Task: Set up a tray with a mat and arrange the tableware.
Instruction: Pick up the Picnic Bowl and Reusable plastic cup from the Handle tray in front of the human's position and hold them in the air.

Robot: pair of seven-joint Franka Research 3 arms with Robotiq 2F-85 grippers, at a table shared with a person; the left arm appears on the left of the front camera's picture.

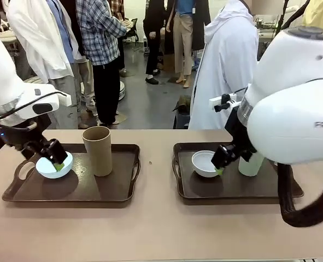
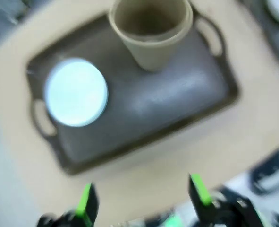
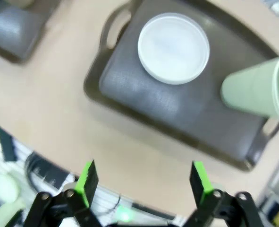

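Gaping empty, both end effectors (image 2: pixel 141 194) (image 3: pixel 144 177) — left tray (image 1: pixel 84 188) holds blue bowl (image 1: pixel 43 166), tan cup (image 1: pixel 98 150); right tray (image 1: pixel 232 188) white bowl (image 1: pixel 204 164), green cup (image 1: pixel 250 166).

Upper left of frame: white left arm (image 1: pixel 11 93) comes in, wrist bent down and to the right. The left gripper (image 1: pixel 56 159) sits low at left, tips angled down-right, jaws spread wide, holding nothing.

Right half of frame: bulky right arm (image 1: pixel 292 93), wrist reaching down-left. The right gripper (image 1: pixel 221 165) is right of centre, jaws equally wide and empty.

Wrist views: green pads (image 2: pixel 85 201) stand well apart at the bottom edge.
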